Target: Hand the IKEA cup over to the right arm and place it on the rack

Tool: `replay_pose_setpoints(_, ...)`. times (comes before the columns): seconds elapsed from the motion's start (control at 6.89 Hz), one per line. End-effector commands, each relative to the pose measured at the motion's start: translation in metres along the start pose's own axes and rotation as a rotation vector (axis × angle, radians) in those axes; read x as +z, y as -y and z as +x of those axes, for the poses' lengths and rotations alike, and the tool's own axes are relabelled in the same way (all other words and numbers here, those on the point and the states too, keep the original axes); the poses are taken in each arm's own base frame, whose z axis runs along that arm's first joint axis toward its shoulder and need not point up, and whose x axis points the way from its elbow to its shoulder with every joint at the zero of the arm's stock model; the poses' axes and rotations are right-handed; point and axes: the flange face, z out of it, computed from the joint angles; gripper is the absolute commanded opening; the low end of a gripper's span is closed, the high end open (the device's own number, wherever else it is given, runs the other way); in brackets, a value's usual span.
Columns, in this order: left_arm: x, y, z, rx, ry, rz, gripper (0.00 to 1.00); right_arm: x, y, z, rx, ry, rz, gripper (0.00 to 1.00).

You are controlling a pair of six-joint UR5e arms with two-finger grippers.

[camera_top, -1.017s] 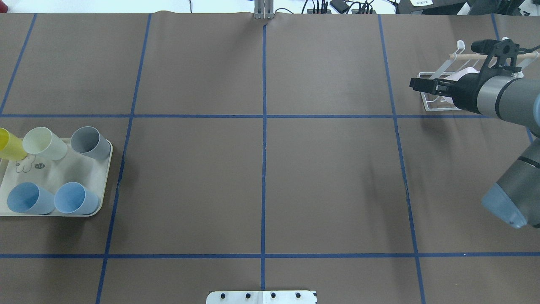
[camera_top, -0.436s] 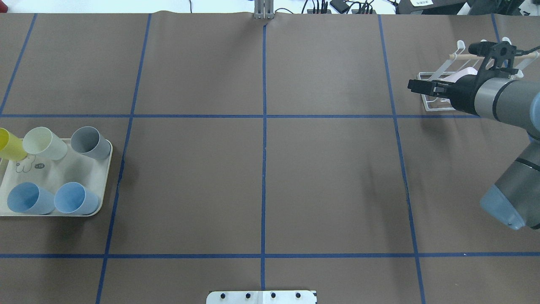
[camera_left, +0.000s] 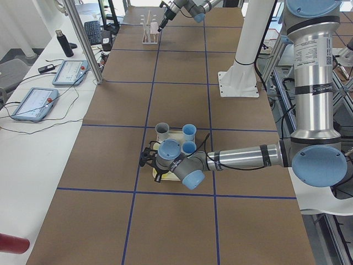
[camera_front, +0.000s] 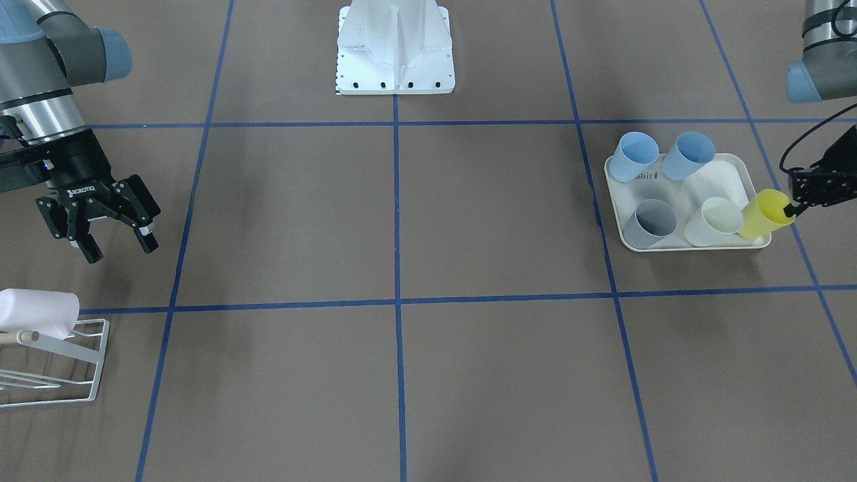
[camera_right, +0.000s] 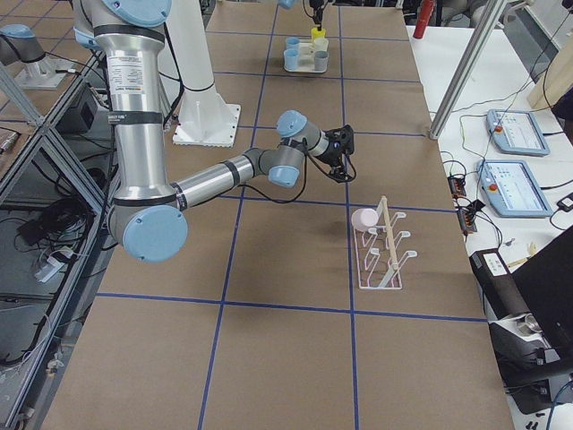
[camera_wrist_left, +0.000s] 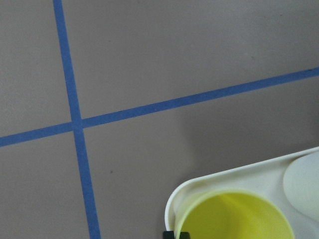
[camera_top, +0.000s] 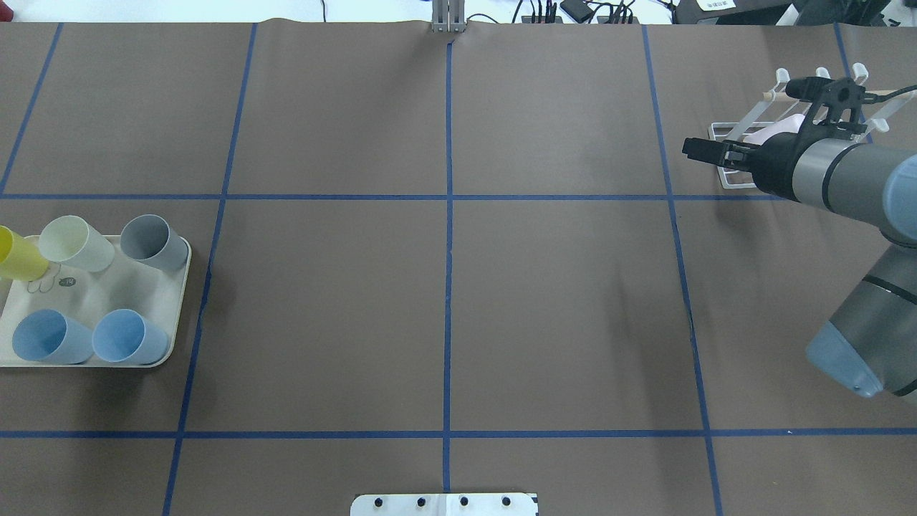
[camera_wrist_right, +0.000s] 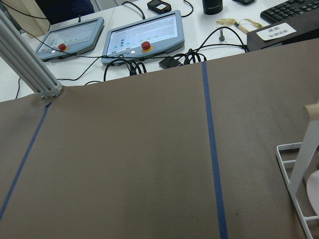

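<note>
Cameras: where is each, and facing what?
Front-facing: across the table, facing robot's base; right end effector open.
Overhead: behind robot, looking down; right arm near rack.
Left side: table's end, left arm nearest.
Right side: opposite end, right arm nearest.
Left wrist: down onto yellow cup.
Right wrist: forward, toward tablets.
Front-facing and overhead share the tray.

Brown table (camera_top: 559,301), blue tape grid (camera_top: 448,287); white desk (camera_left: 33,154) with tablets (camera_wrist_right: 144,35).

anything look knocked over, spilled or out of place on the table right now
Nothing stands out. Five cups stand upright on the tray, the yellow cup near one corner with the left gripper at its rim. The pink cup lies sideways on the rack, as racked cups do. Nothing spilled.
</note>
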Motion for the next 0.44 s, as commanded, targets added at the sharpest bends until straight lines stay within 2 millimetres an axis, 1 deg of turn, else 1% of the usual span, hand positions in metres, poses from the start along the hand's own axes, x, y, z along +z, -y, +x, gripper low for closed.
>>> replay_pose_setpoints(0.0, -0.025, 0.004, -0.006, -0.017, 0.0, 0.044, 0.0, 0.002, -0.006, -0.005, 0.004, 0.005, 0.001, 1.0)
replay_pose_setpoints(0.15, -0.06, -0.008, -0.019, -0.05, 0.026, 0.102, 0.0, 0.002, -0.009, -0.007, 0.002, 0.007, -0.005, 1.0)
replay_pose_setpoints(0.29, -0.102, -0.008, -0.019, -0.062, 0.031, 0.178, 0.0, 0.004, -0.012, -0.01, 0.01, 0.002, 0.011, 1.0)
